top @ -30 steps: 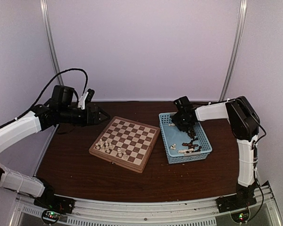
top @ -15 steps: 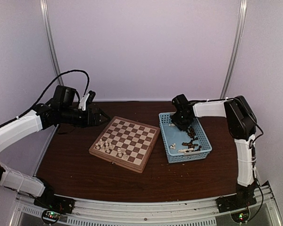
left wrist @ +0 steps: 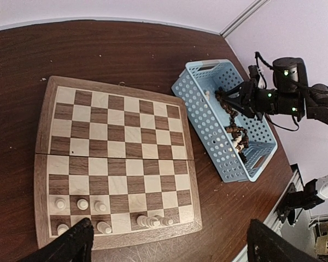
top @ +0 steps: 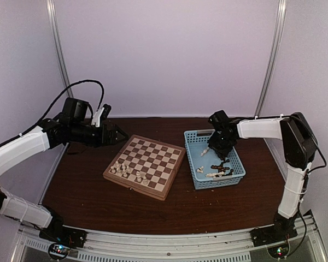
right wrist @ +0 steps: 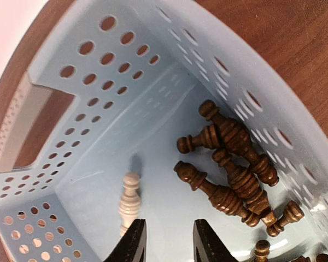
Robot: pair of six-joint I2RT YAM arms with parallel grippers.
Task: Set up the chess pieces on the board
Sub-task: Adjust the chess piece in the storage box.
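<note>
The board (top: 147,159) lies mid-table with several cream chess pieces (top: 126,170) along its near-left rows. From the left wrist they show at the bottom edge (left wrist: 100,206), three of them huddled together (left wrist: 153,221). My left gripper (top: 116,132) hovers left of the board, open wide and empty (left wrist: 169,245). My right gripper (top: 219,154) reaches down into the blue basket (top: 199,180). Its jaws stand a little apart (right wrist: 169,234) with only basket floor between them. A cream piece (right wrist: 129,199) lies just beside the left finger, and several dark pieces (right wrist: 235,164) are heaped to the right.
The basket wall (right wrist: 98,82) rises close around the right gripper, with a handle cut-out (right wrist: 33,125) at the left. More cream and dark pieces (top: 218,173) lie at the basket's near end. Bare brown table (left wrist: 126,43) surrounds the board.
The right arm has swung to the right and its gripper has moved nearer along the basket. The left arm has stayed where it was.
</note>
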